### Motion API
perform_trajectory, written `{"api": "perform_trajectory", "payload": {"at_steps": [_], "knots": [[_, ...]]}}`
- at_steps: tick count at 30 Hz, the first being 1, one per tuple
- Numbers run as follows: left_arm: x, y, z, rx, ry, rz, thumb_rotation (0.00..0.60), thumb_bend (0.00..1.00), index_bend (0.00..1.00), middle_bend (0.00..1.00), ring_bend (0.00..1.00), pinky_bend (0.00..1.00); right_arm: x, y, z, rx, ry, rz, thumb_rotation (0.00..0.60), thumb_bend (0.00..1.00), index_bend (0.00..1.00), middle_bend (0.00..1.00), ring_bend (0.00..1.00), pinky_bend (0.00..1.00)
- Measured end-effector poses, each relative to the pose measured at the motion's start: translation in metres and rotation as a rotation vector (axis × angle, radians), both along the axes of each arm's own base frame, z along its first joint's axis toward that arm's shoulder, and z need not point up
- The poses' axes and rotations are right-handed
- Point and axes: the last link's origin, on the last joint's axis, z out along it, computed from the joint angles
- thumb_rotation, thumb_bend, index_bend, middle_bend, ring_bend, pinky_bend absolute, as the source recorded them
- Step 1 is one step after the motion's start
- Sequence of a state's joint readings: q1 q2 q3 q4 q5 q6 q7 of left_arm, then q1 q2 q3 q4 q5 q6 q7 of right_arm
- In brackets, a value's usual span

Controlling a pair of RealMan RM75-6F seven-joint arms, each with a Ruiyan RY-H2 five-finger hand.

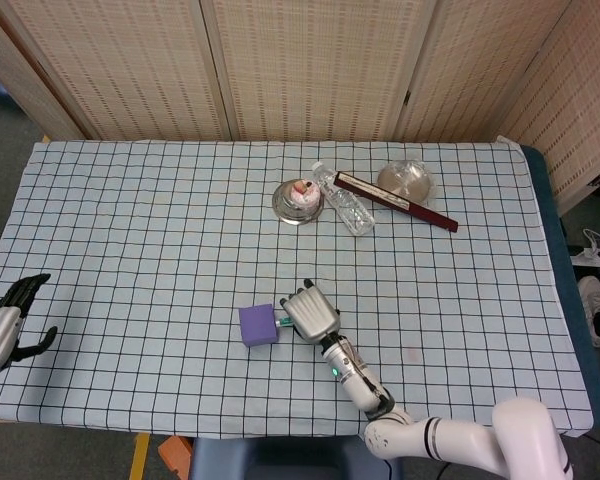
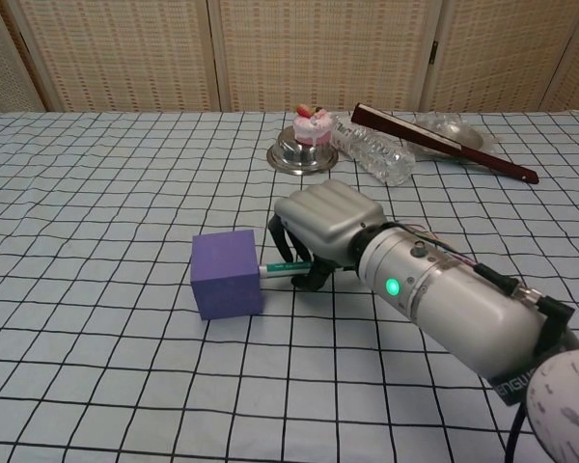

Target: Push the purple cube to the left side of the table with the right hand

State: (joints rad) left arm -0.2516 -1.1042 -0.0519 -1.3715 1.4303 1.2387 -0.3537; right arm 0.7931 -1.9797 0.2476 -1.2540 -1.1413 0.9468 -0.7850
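The purple cube (image 1: 258, 325) (image 2: 227, 274) sits on the checked tablecloth, left of centre near the front. My right hand (image 1: 310, 312) (image 2: 318, 227) is just to its right with the fingers curled in and the back of the hand up. A thin green-and-white bar juts from under that hand and touches the cube's right face. My left hand (image 1: 5, 325) hovers at the table's front left corner, fingers apart and holding nothing; the chest view does not show it.
At the back middle stand a metal dish with a pink cake (image 1: 298, 200) (image 2: 309, 145), a lying plastic bottle (image 1: 345, 205) (image 2: 372, 149), a long dark stick (image 1: 395, 201) (image 2: 444, 145) and a glass bowl (image 1: 406, 180). Checked cloth stretches left of the cube.
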Motion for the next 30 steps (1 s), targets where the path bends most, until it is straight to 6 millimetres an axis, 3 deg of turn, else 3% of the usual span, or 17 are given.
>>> {"api": "perform_trajectory", "payload": {"at_steps": [14,30], "knots": [[-0.002,0.003,0.004,0.001,-0.024,0.009,0.6,0.4,0.02,0.05,0.02,0.21,0.051,-0.011,-0.032,0.047,-0.018,0.033,0.6,0.44,0.97,0.81,0.52,0.3],[-0.01,0.001,0.014,0.022,-0.056,0.03,0.6,0.4,0.02,0.05,0.02,0.21,0.114,-0.008,-0.065,0.082,-0.026,0.124,0.6,0.44,0.97,0.81,0.52,0.32]]}}
